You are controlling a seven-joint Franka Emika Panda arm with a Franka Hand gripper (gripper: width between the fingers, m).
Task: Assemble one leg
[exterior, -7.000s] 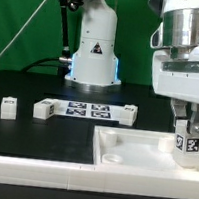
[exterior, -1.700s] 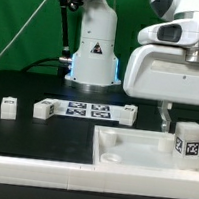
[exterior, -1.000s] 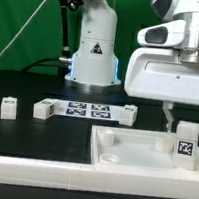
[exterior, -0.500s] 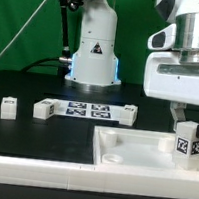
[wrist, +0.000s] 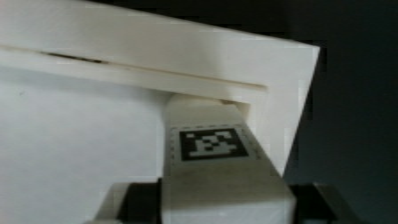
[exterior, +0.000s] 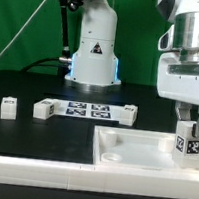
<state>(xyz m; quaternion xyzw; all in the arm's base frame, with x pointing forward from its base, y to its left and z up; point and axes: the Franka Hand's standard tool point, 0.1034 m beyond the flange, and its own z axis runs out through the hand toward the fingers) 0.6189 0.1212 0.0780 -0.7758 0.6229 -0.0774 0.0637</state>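
tray piece: large white square with raised rim (exterior: 131, 152), nearest, on the black counter (exterior: 43, 131).
leg: small white tagged block (exterior: 189, 143), upright over the tray's corner at the exterior view's right; wrist view shows its tag (wrist: 214, 143).
pincer: (exterior: 188, 134) clenched on the leg, fingers either side.
marker board: (exterior: 86, 111) farther back, beside a loose tagged block (exterior: 9, 106).
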